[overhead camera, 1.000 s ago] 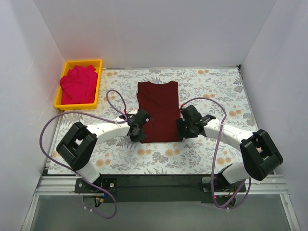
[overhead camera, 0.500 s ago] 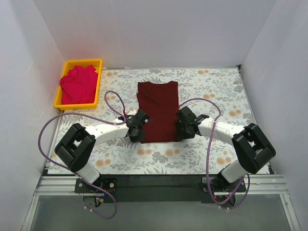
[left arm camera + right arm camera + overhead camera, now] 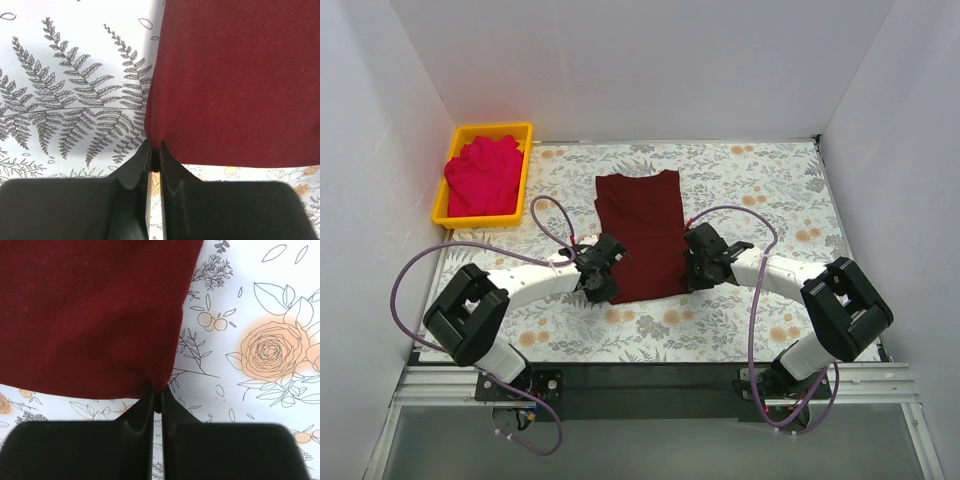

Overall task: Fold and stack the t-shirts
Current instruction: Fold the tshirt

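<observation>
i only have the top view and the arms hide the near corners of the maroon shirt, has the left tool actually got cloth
Observer: Yes. In the left wrist view the left tool is shut on the near left corner of the maroon shirt, with cloth pinched in it.
Operator: and the right one
Observer: The right wrist view shows the right tool shut on the near right corner, and the cloth puckers into the pinch.
Operator: hem bunched up anywhere
Observer: No. In both wrist views the near hem runs straight away from the pinch and looks flat on the flowered table cover.
</observation>
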Tool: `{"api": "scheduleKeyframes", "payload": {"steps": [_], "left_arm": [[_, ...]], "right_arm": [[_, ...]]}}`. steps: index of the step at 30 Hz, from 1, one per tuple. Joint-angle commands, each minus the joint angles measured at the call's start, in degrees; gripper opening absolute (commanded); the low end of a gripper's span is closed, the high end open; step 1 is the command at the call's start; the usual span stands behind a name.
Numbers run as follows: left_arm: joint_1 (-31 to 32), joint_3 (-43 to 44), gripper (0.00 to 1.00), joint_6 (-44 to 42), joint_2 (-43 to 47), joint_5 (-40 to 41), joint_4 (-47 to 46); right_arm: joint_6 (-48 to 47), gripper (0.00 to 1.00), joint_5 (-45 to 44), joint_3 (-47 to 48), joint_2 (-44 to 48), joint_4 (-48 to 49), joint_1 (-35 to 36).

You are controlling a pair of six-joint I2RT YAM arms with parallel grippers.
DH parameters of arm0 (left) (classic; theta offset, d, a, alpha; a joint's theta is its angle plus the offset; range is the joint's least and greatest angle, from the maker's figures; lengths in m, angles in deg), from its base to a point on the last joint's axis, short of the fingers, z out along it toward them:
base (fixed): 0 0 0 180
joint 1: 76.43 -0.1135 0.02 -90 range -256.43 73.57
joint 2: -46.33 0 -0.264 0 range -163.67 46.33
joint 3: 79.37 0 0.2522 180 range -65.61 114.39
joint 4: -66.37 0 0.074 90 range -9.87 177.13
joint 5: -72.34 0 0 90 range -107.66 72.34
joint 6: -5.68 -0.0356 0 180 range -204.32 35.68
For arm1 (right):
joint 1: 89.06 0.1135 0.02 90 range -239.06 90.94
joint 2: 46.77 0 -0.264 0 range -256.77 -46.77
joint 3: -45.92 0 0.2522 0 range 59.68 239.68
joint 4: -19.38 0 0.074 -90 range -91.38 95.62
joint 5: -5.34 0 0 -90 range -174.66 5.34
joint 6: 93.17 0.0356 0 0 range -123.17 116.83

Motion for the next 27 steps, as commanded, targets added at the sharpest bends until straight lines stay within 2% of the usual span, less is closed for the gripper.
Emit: {"api": "scheduleKeyframes", "payload": {"steps": [1,4,7,11,13,15,18,20,23,26,27], "left_arm": [[0.3,-3.2,0.00,0.0,0.3,-0.8,7.6],[0.4,-4.8,0.00,0.6,3.8,-2.5,9.7],[2.7,-5.9,0.00,2.6,9.7,-4.2,15.0],[7.4,-6.6,0.00,6.7,19.0,-8.5,22.2],[10.9,-6.3,0.00,9.6,23.8,-11.0,26.1],[13.9,-5.8,0.00,11.3,26.0,-14.1,28.4],[15.6,-4.7,0.00,11.3,29.7,-20.6,28.8],[15.5,-2.2,0.00,10.3,31.2,-21.3,27.7],[14.1,4.3,0.00,8.8,28.6,-17.5,29.9],[10.0,7.7,0.00,4.6,26.2,-14.8,29.5],[6.9,8.1,0.00,3.4,25.1,-14.9,28.9]], "right_arm": [[-0.8,0.03,2.5,-6.3,-4.2,-7.4,0.6],[-1.6,0.01,4.2,-7.2,-0.7,-9.2,0.7],[-2.5,0.01,5.5,-8.0,5.3,-15.3,1.9],[-3.8,0.01,9.4,-8.6,15.5,-25.4,3.3],[-4.3,0.01,10.5,-7.5,21.3,-33.4,3.5],[-4.7,0.01,11.6,-6.3,26.7,-40.9,3.8],[-5.5,0.01,11.9,-2.4,31.0,-46.5,3.8],[-6.3,0.01,9.6,1.9,31.0,-49.3,3.7],[-7.5,0.01,6.2,6.9,27.9,-49.3,3.6],[-9.7,0.01,1.9,15.0,22.6,-49.1,3.3],[-10.6,0.01,1.2,18.6,19.9,-49.1,3.0]]}}
